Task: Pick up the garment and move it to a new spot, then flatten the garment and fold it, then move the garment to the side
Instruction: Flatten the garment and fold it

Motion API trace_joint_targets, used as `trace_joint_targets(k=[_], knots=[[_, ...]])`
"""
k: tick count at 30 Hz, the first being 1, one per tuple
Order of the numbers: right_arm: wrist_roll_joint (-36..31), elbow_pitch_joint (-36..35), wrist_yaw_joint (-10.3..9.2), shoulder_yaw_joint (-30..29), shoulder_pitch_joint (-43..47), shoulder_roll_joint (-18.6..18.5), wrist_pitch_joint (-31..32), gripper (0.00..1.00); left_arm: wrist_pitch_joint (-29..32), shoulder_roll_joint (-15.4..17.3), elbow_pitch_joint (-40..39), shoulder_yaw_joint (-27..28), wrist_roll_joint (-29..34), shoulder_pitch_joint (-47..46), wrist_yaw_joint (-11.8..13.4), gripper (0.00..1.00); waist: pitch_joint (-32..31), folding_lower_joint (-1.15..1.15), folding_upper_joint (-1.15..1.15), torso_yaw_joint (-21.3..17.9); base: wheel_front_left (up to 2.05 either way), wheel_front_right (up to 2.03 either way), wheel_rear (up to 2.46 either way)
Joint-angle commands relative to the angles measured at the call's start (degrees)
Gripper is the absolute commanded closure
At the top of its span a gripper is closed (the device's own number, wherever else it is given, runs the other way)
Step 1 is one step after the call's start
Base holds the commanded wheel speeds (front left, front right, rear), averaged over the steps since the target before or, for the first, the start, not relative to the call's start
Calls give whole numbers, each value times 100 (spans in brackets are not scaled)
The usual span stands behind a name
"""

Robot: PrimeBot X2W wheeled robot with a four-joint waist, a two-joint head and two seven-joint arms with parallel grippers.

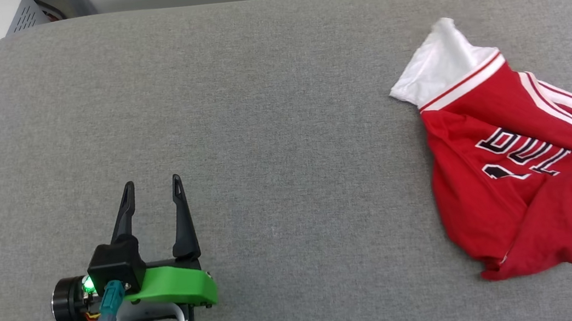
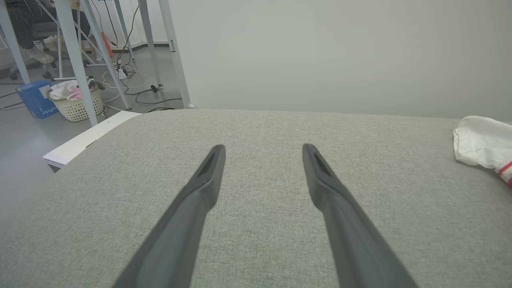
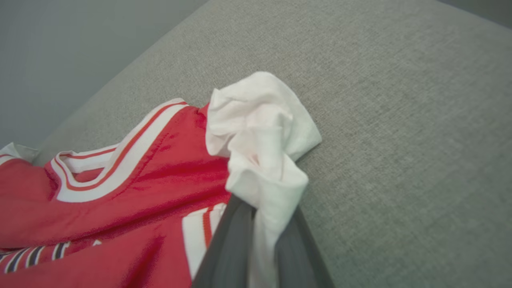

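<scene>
Over on the right side of the grey fabric tabletop (image 1: 256, 103) lies the garment (image 1: 514, 174), a crumpled red jersey. One white sleeve points toward the far edge, the striped trim runs across the shoulder, and part of the black, white-outlined lettering shows on the chest. The hem is rumpled and folded over itself near the front, and the right part of the jersey runs out of the head view.

And there's the grip: in the right wrist view the right gripper (image 3: 266, 216) has its jaws clenched on a bunch of white sleeve cloth. The two dark fingers (image 3: 228, 240) press in from either side and the cloth puffs out above them. The garment (image 3: 120, 180) spreads red to the left of the fingers and lies on the tabletop (image 3: 400, 120).

The left gripper (image 1: 151, 183) is well apart from the jersey, low on the left over bare fabric. Its jaws are spread wide and hold nothing. Its own camera shows the same: the left gripper (image 2: 264, 149) with the tabletop (image 2: 260, 240) between its fingers, and just the white sleeve of the garment (image 2: 480, 140) at the right edge. Beyond the tabletop's far left corner, on the floor, stand a pale laundry basket (image 2: 76, 106) and a blue box (image 2: 34, 100).
</scene>
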Motion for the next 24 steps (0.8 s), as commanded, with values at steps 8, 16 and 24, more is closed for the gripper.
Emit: trace_joint_targets(k=[8,16,24], knots=[[-588,356,-3,-289,39,-56,-498,0,-33,-61,61,82,72,155,-54,0,-171,0,0,74,0,0,0],[-2333,-1078,-3,-1529,182,-75,-566,0,-33,-74,0,131,130,284,-66,0,-296,0,0,41,0,0,0],[-3878,-3494,-3,-1364,-102,153,325,0,-33,-81,-210,-7,264,191,-158,0,-186,0,0,115,0,0,0]])
